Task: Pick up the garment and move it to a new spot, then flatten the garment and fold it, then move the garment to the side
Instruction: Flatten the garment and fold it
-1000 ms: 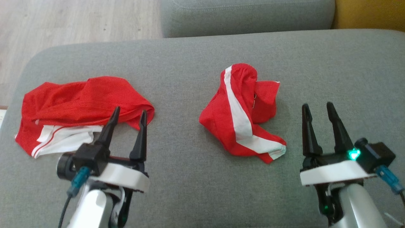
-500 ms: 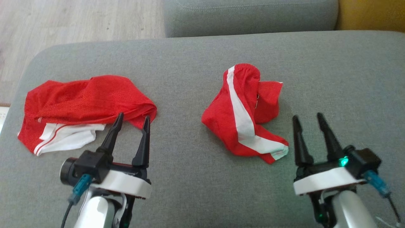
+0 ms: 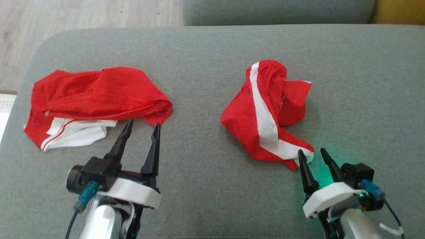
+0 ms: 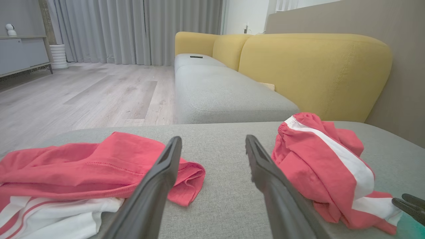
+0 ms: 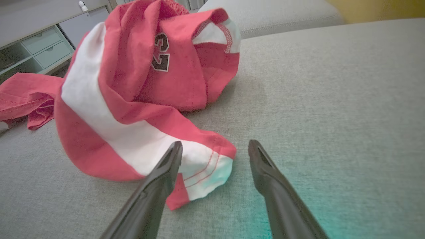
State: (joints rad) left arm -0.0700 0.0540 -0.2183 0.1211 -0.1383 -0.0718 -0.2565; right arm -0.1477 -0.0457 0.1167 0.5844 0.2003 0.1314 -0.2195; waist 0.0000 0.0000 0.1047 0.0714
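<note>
Reading the garment (image 3: 265, 116): crumpled red shorts, white stripe, heaped on the grey cushion (image 3: 206, 49), right of centre. Light, limp, thin cloth; expect sag and unfurling when you lift. Right gripper (image 3: 311, 152) spread wide at the striped hem corner; pinch there. Left gripper (image 3: 143, 123) spread, empty, beside a second red cloth (image 3: 96, 96).
</note>
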